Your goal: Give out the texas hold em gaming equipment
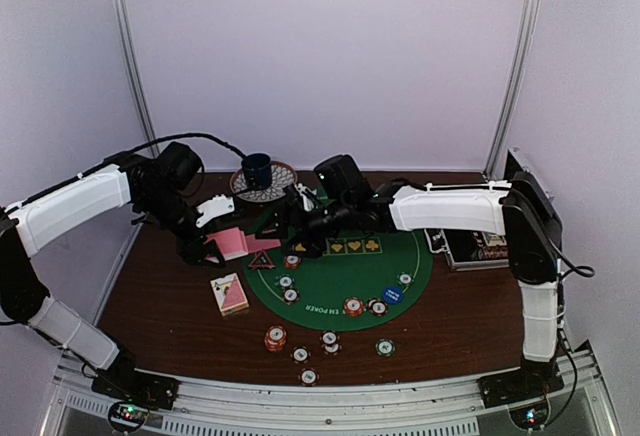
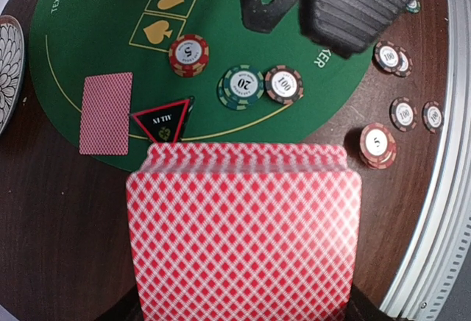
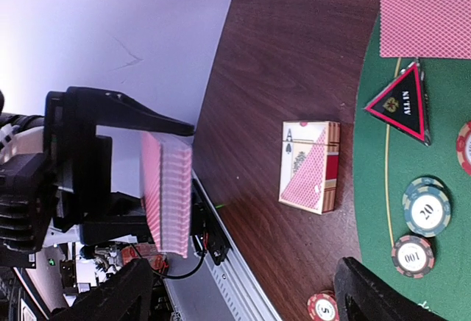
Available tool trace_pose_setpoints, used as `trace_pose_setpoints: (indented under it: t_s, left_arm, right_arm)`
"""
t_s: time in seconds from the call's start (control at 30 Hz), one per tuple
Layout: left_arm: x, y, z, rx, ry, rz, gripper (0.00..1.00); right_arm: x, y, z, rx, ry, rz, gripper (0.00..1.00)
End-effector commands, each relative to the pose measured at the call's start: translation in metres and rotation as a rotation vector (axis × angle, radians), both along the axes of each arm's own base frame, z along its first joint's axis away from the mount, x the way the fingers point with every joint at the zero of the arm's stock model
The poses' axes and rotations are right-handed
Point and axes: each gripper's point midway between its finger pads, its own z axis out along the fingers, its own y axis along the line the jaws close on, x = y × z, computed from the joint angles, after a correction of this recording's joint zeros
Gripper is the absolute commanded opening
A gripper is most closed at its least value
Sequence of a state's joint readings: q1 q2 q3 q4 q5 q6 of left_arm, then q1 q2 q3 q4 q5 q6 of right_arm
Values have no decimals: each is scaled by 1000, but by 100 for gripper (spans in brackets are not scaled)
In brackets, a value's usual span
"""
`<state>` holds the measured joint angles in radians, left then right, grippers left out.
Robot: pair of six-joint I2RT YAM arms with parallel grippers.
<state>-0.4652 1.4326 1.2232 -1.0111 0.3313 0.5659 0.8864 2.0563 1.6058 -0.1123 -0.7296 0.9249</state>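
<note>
Green mat [image 1: 340, 281]; deck [image 2: 243, 240] in left gripper [image 3: 168, 185]

Plain pale lilac back wall [image 1: 330, 56], matching side walls [image 1: 50, 76] left and right. Two silver metal corner posts [image 1: 133, 66] at the back. Dark brown wood-grain table [image 1: 160, 301], ribbed aluminium rail [image 1: 400, 403] along its near edge. Soft, even light.
</note>
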Motion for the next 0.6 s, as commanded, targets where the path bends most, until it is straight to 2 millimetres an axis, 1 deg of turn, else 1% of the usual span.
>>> trace_pose_setpoints:
  t_s: [0.0, 0.07, 0.2, 0.33, 0.57]
  left_arm:
    - [12, -9, 15, -53, -35, 9, 2]
    - [12, -9, 17, -56, -38, 9, 2]
    - [13, -10, 18, -60, -40, 10, 2]
    - [14, -11, 19, -66, -38, 10, 2]
    - [14, -11, 20, -66, -40, 11, 2]
  right_arm:
    - [-6, 17, 22, 92, -16, 62, 88]
    - [-8, 21, 21, 97, -11, 77, 87]
    - [-13, 30, 27, 122, -13, 113, 84]
    - [-19, 39, 27, 136, -7, 147, 83]
    - [-25, 48, 31, 159, -6, 183, 82]
